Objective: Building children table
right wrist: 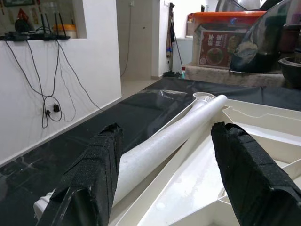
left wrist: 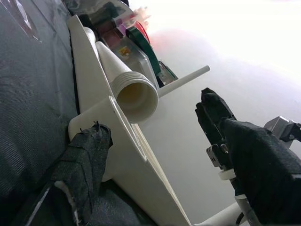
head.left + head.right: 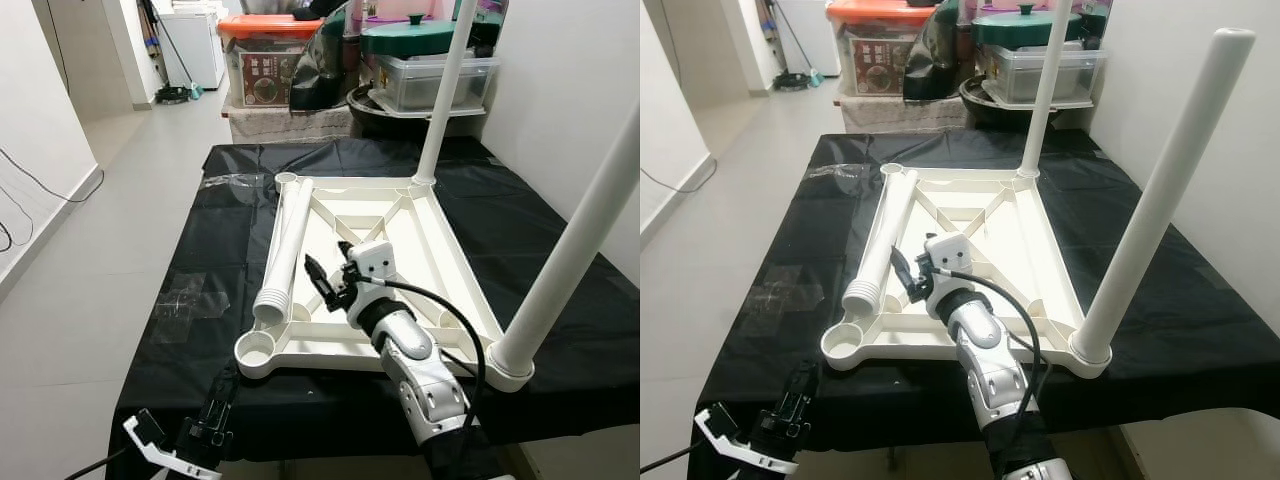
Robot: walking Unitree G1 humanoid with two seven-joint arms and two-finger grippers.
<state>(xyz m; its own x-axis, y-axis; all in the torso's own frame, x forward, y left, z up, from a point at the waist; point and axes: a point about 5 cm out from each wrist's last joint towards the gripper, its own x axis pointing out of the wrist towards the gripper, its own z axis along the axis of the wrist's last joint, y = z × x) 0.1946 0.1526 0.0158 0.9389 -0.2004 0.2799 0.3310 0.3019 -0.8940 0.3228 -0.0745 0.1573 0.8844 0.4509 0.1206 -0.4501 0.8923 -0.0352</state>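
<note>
A white children's table top (image 3: 455,265) lies upside down on a black-covered table (image 3: 190,250). Two white legs stand in its right-hand sockets, one at the far corner (image 3: 443,90) and one at the near corner (image 3: 575,250). Two loose legs lie side by side along the left rim, one with its ribbed end (image 2: 136,96) near the empty near-left socket (image 3: 255,350). My right gripper (image 3: 330,272) hovers open over the table top, just right of the loose legs (image 1: 174,136). My left gripper (image 3: 212,418) is low at the table's front edge, open, its fingers (image 2: 87,160) pointing toward the near-left corner.
Storage boxes (image 3: 265,60), a green-lidded pot (image 3: 410,38) and a clear tub (image 3: 435,80) crowd the far end. A white wall (image 3: 570,90) runs close on the right. Open tiled floor (image 3: 90,260) lies to the left. Clear tape patches (image 3: 190,295) stick to the cloth.
</note>
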